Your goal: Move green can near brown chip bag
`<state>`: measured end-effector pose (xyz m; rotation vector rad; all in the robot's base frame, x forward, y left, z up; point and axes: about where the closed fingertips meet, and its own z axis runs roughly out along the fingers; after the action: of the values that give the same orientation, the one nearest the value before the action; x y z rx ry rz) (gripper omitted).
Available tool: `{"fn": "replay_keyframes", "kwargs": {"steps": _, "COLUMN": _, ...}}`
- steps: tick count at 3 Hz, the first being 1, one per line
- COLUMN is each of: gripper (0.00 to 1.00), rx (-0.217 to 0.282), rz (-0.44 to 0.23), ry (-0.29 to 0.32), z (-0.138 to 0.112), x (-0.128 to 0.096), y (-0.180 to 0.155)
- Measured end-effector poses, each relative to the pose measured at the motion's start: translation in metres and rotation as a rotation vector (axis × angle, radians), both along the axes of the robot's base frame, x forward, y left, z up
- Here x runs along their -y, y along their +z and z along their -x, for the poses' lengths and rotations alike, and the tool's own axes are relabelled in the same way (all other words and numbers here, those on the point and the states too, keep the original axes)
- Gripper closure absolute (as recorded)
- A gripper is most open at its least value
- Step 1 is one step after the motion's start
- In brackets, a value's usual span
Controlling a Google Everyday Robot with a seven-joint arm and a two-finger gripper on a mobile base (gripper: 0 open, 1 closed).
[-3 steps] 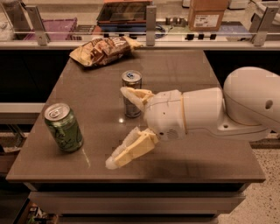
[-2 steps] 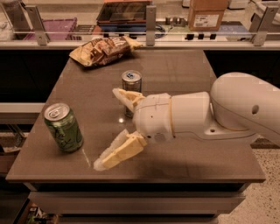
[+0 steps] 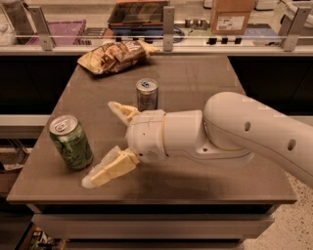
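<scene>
The green can [image 3: 71, 142] stands upright near the table's front left corner. The brown chip bag [image 3: 115, 55] lies flat at the back left of the table. My gripper [image 3: 101, 142] is open and empty, its two pale fingers spread wide and pointing left. It hovers just right of the green can, a small gap away. One fingertip [image 3: 113, 106] is toward the table's middle, the other [image 3: 93, 179] near the front edge.
A slim silver-grey can with a blue top [image 3: 146, 94] stands mid-table, just behind my gripper. The brown table [image 3: 195, 78] has a front edge close below the gripper. A counter with a glass rail, trays and a cardboard box [image 3: 232, 14] runs behind.
My arm has moved left across the table, bringing the open gripper closer to the green can. The cans and the bag have not moved.
</scene>
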<state>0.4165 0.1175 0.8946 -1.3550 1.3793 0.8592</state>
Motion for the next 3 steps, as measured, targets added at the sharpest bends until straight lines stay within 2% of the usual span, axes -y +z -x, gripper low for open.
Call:
{"fn": "replay_keyframes", "kwargs": {"steps": 2, "gripper": 0.0, "rx": -0.005, "rz": -0.092, "ry": 0.046, "z": -0.012, "x": -0.043, "y": -0.013}}
{"fn": "replay_keyframes", "kwargs": {"steps": 3, "gripper": 0.0, "rx": 0.003, "rz": -0.122, "ry": 0.036, "z": -0.014, "x": -0.054, "y": -0.013}}
